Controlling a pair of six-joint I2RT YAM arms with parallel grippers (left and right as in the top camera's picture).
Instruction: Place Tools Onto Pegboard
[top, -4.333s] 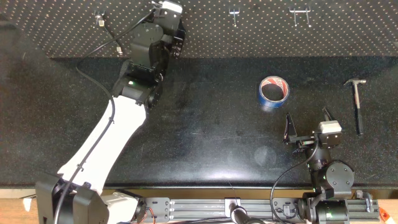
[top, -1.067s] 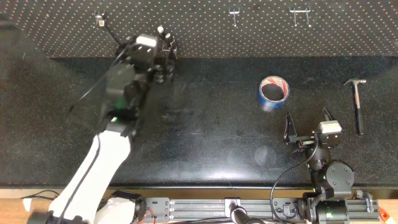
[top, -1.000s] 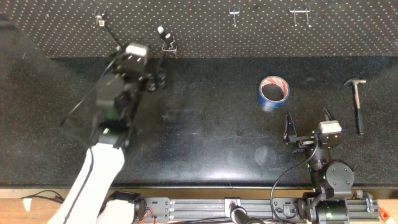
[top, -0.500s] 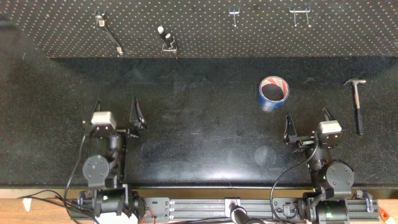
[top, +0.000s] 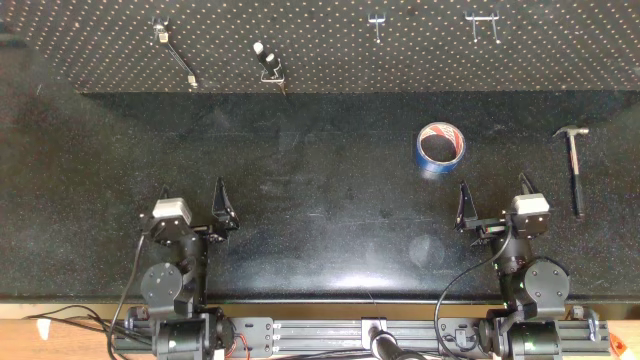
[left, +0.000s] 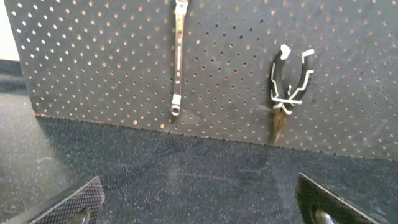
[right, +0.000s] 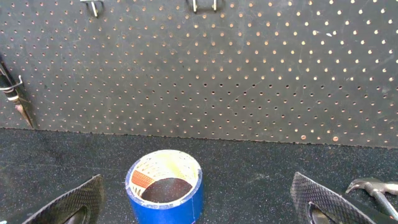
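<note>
Left claw (top: 193, 203) and right claw (top: 493, 200): fingers spread wide, holding nothing. Tape roll (right: 165, 185) lies just ahead of right claw; pliers (left: 287, 81) hang beyond left claw.

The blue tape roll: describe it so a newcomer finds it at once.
On the black worktop below the dark pegboard, look at the right half. A round blue roll of tape sits there, the only ring among the tools, left of a slim metal hammer.
</note>
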